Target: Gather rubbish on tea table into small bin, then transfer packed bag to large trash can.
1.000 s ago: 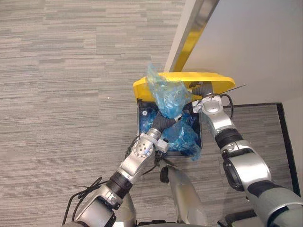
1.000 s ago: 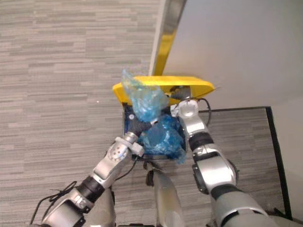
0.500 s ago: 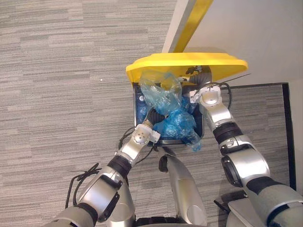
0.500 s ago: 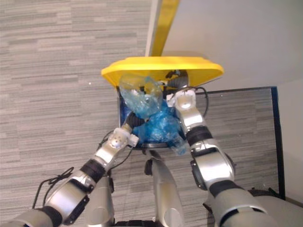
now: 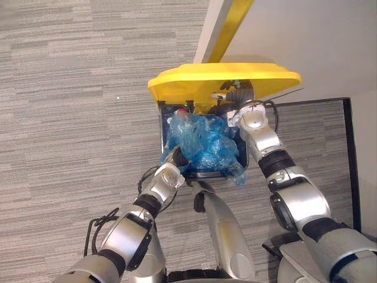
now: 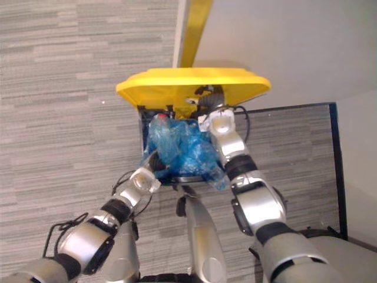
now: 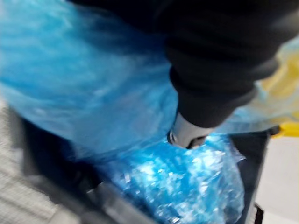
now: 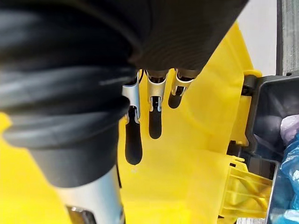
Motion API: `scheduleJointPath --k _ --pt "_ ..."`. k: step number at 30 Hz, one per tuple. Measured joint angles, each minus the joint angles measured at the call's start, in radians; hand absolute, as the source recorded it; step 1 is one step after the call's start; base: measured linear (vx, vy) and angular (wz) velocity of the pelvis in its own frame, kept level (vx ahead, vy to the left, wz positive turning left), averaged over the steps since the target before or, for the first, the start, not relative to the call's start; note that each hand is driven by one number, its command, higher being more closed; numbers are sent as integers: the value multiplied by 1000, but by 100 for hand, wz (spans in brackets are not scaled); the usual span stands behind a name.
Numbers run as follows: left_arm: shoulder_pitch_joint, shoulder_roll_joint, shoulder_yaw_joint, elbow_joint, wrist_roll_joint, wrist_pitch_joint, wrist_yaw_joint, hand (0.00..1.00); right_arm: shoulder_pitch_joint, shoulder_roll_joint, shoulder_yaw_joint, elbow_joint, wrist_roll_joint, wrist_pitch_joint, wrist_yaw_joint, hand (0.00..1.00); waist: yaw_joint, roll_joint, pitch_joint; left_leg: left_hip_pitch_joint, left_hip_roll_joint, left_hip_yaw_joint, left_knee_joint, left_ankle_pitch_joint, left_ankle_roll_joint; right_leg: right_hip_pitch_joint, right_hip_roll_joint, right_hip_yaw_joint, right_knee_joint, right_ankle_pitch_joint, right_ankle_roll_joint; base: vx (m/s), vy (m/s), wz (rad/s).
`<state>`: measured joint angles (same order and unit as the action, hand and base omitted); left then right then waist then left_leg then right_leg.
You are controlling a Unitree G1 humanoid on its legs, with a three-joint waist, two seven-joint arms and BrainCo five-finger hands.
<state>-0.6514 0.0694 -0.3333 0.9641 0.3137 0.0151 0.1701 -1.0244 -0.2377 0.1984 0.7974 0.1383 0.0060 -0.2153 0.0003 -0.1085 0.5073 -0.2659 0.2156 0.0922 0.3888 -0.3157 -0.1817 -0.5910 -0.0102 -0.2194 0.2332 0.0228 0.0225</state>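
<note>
Grey striped carpet [image 5: 70,118] beside a white wall. The large trash can [image 5: 163,125] stands with its yellow lid [image 5: 218,79] tipped back, the right hand [image 8: 154,121] flat against it with straight fingers. The blue bag [image 5: 203,141] sits in the can's mouth, draped over and just beyond the left hand [image 7: 210,84], the nearer one. The bag hides that hand's grip, so it cannot be told.

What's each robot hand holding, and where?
Left robot hand sits against the blue bag, which hides its grip, so whether it holds the bag cannot be told. Right robot hand presses straight fingers on the yellow lid.
</note>
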Motion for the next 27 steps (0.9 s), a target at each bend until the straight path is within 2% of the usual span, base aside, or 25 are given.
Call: scheduleJointPath --k 5,11,14,17,18,20,25,27 --pt "61 21 17 -62 -18 -3 3 0 14 0 4 0 -6 0 8 0 4 0 0 26 -6 -5 0 -1 8 31 -7 -2 -3 -8 12 -1 -6 5" --pt "256 83 86 -349 -198 -51 5 0 162 -35 -5 -107 -22 -1 19 0 26 7 -6 57 -16 -21 -10 6 22 72 -21 -18 -10 -10 14 -2 -14 11" --pt "355 86 144 -451 -274 -76 2 0 255 -40 -41 -126 -36 -1 23 0 38 24 -14 80 -30 -25 -27 14 34 96 -36 -22 -10 -9 13 14 10 11" --pt "467 86 199 -519 -337 -98 -4 0 381 -37 -69 -159 -62 -1 34 0 49 50 -68 89 -39 -32 -32 14 34 107 -46 -26 -10 -9 13 25 21 9" --pt "501 86 219 -526 -358 -100 -8 0 416 -38 -84 -160 -62 -1 39 0 52 66 -82 96 -41 -40 -31 14 35 118 -52 -33 -9 -11 16 34 22 14" --pt "539 88 262 -527 -396 -101 -23 0 464 -34 -105 -160 -78 -1 43 0 57 79 -107 98 -50 -52 -31 18 40 124 -65 -43 4 -17 24 21 6 22" --pt "627 114 332 -505 -448 -106 -58 0 519 -1 -122 -160 -101 -1 55 0 63 78 -113 141 -64 -61 -17 12 55 166 -86 -46 31 -35 49 -18 7 10" --pt "669 113 369 -418 -455 -109 -74 0 558 27 -126 -161 -104 -1 60 0 68 79 -117 152 -76 -62 14 2 68 183 -100 -43 45 -44 61 -59 12 3"
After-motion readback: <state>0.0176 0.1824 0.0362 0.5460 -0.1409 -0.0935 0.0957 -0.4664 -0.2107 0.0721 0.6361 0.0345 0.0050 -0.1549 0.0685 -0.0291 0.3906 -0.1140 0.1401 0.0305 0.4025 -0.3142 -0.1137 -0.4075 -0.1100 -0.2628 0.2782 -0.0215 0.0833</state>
